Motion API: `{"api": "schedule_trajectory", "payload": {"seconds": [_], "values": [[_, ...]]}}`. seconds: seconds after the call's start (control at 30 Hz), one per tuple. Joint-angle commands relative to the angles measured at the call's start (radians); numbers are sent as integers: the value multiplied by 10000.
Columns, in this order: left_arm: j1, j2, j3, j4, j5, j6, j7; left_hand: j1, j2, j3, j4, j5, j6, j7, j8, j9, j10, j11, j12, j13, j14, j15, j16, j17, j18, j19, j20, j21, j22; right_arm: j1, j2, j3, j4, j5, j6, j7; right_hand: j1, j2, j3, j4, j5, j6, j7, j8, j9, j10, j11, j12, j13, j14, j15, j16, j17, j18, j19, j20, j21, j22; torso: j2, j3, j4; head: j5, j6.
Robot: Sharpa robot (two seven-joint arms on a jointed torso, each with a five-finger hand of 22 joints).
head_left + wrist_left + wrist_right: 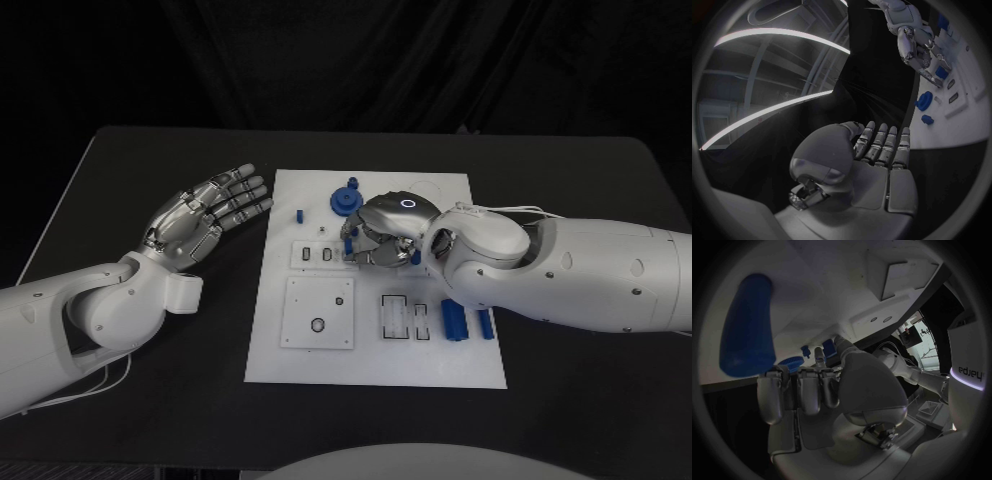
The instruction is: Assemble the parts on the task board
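Note:
The white task board (378, 355) lies in the middle of the black table. My right hand (381, 231) is over the board's middle, fingers curled down with the tips well above the plate; whether they pinch a part is hidden. A round blue part (343, 201) and a small blue peg (300, 214) stand just beyond it. Two blue bars (453, 320) lie by my right forearm; one bar (748, 325) looms close in the right wrist view. My left hand (209, 215) hovers left of the board, fingers spread, empty.
A white square block (317, 312) with holes and several rectangular slots (397, 315) take up the board's near half. Bare black table (173, 390) surrounds the board. The left wrist view shows my right hand (914, 45) over the board (961, 115) beside the round blue part (924, 100).

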Motion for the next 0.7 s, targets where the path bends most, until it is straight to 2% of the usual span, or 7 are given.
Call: {"api": "schedule_trajectory", "payload": {"seconds": [0.03, 0.13, 0.4, 0.5, 0.57, 0.6, 0.7], "values": [[-21, 8, 6, 6, -19, 160, 109, -93, 1, 77, 3, 60, -27, 18, 50, 5, -32, 48, 63, 4, -14, 25, 47, 7, -125, 36, 24, 34, 16, -45, 1, -14, -19, -68, 90, -57, -33, -117, -126, 54, -230, -294, -20, -224, -143, 1059, 47, 27, 2633, 1035, 18, -13, 2554, -73, 926, 37, -54, 2521, 5, 1, -7, 7, 2], [-24, 4, 6, 9, -19, 162, 125, -93, 1, 77, 3, 60, -27, 18, 50, 5, -32, 48, 63, 4, -14, 25, 47, 7, -125, 36, 24, 34, 16, -46, -12, -13, -13, -68, -127, 68, -59, -162, -198, 149, -411, -627, -87, -465, -360, 1059, -3, 27, 2633, 1033, -19, -16, 2546, -74, 928, 9, -52, 2523, 3, 4, -6, 16, 4], [-28, -126, 7, 136, -102, 92, 74, -101, 0, 89, 0, 61, -14, 19, 52, 7, -46, 49, 56, 0, -33, 27, 36, 1, -128, 13, 24, 20, 9, 6, -218, 7, 150, -56, -1050, 581, -156, -271, -296, 310, -620, -598, -131, -501, -479, 1059, -42, 27, 2633, 1038, -56, -4, 2569, -81, 942, -23, -27, 2533, -3, 4, -6, 80, 52], [-28, -194, 8, 197, -285, 51, 63, -116, -23, 118, -27, 68, -74, 14, 40, -1, -120, 61, -2, -19, -99, 45, -2, -20, -141, -28, 30, -3, -1, 153, -344, 18, 247, 61, -1383, 832, -192, -337, -331, 422, -763, -560, -140, -507, -536, 1059, -56, 27, 2633, 1037, -69, -8, 2561, -84, 946, -39, -20, 2536, -3, 4, -6, 83, 128], [-26, -235, 8, 248, -357, -9, 82, -147, -47, 179, -71, 70, -238, -15, -5, -27, -274, 50, -105, -56, -190, 68, -36, -46, -163, -82, 35, -31, -13, 279, -434, 21, 325, 213, -1460, 934, -208, -368, -343, 489, -835, -545, -159, -513, -564, 1059, -68, 27, 2633, 1038, -76, -4, 2568, -84, 947, -47, -20, 2537, -1, 7, -6, 83, 236], [-25, -265, 8, 294, -385, -58, 99, -153, -48, 191, -78, 70, -252, -19, -10, -30, -296, 45, -117, -61, -205, 72, -44, -52, -166, -90, 35, -35, -14, 354, -488, 23, 376, 293, -1485, 980, -286, -505, -394, 751, -1036, -533, -196, -547, -652, 1059, -94, 27, 2633, 1039, -111, -2, 2573, -83, 946, -70, -22, 2536, -2, 9, -15, 97, 271], [-19, -349, 9, 430, -428, -211, 154, -158, -56, 202, -89, 71, -247, -25, -10, -29, -304, 41, -109, -62, -179, 79, -3, -40, -168, -57, 38, -12, -4, 537, -613, 24, 491, 444, -1604, 1108, -420, -676, -496, 1092, -1083, -518, -188, -586, -729, 1059, -109, 27, 2633, 1031, -128, -20, 2536, -79, 936, -107, -39, 2530, -7, 18, -36, 158, 364]]}}
